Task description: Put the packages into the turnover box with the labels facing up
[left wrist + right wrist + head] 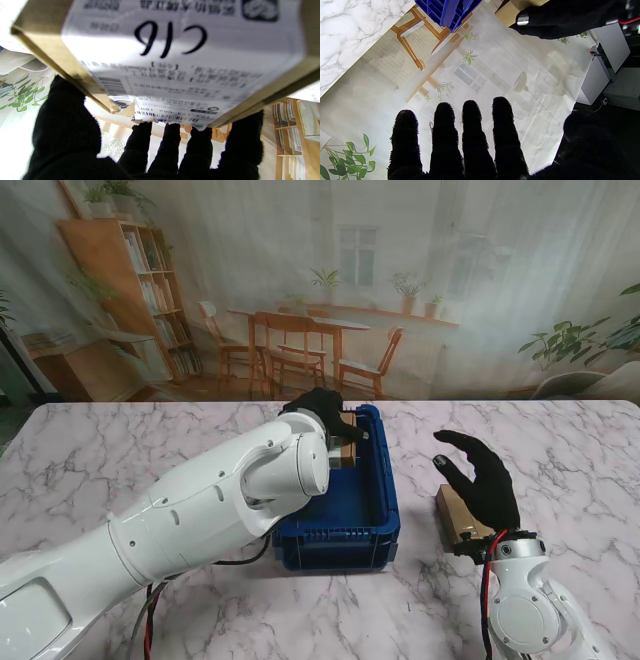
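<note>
The blue turnover box (388, 502) stands mid-table and shows as a blue corner (447, 10) in the right wrist view. My left hand (318, 408) reaches over the box's far end, part open around a cardboard package (348, 452). In the left wrist view that package (175, 50) fills the frame, its white label marked "C16" facing the camera, and black fingers (172, 145) curl around its edge. My right hand (485, 480) is raised to the right of the box, open, its fingers (470, 140) straight and apart. A second brown package (455, 518) lies on the table, partly hidden by that hand.
The marble table (120, 450) runs wide on both sides of the box, with a printed room backdrop (400, 290) along its far edge. My white left arm (210, 510) crosses the box's left side. A cable (150, 610) hangs near the table's front edge.
</note>
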